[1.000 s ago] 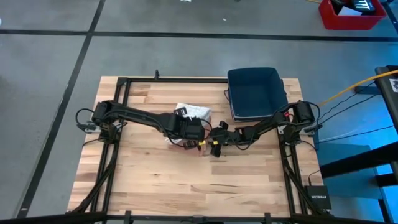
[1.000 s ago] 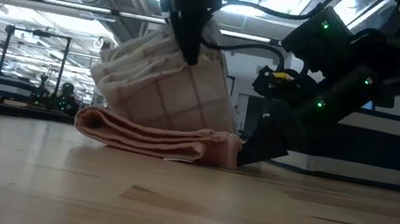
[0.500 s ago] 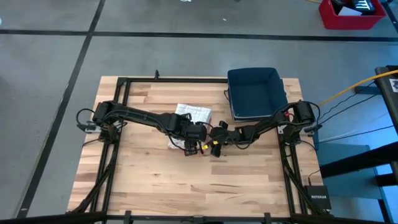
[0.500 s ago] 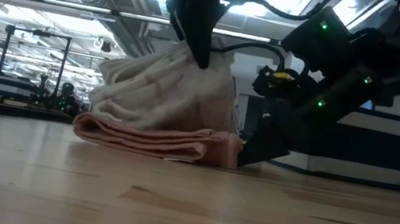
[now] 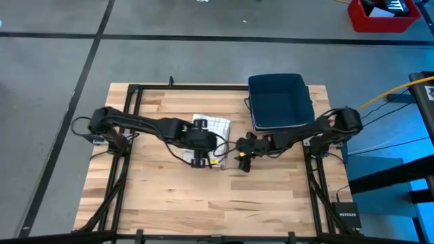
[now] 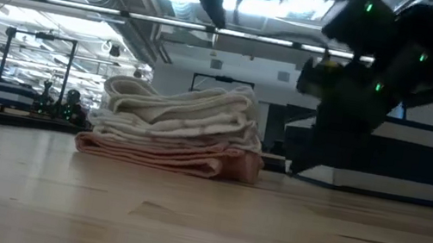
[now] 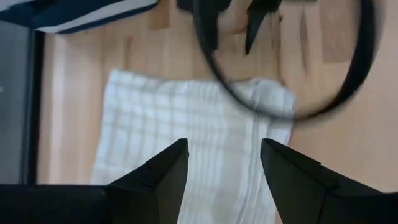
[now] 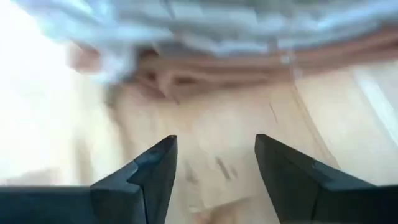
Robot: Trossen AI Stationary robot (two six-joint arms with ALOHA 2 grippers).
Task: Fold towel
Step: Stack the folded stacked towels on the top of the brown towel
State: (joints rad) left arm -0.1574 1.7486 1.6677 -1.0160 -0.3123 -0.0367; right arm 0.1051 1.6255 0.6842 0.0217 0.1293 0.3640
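My left gripper (image 5: 201,160) now hangs well above the towel (image 6: 174,126) with its fingers (image 7: 163,176) apart and nothing between them; a second ago it was pinching the upper layer and holding it up in a peak, and since then it has let go and lifted off, so the cloth has dropped into a low, layered stack. In the left wrist view the checked white top layer (image 7: 186,134) lies flat directly below the fingers, a black cable looping across in front. I read that as the fold having just been laid down, with the task near its end, though the top layers look a little rumpled from table height and may want smoothing. Just to the right of the towel, my right gripper (image 5: 245,161) is also open and empty, its fingers (image 8: 146,177) pointing at the towel's pinkish lower edge (image 8: 261,59); it has pulled back a little from that edge and risen. The two grippers sit near each other, so I would mind their cables and avoid crossing paths. Farther off past the right gripper, the dark blue bin (image 5: 278,102) sits on the wooden worktop (image 5: 271,196), well clear of the towel.
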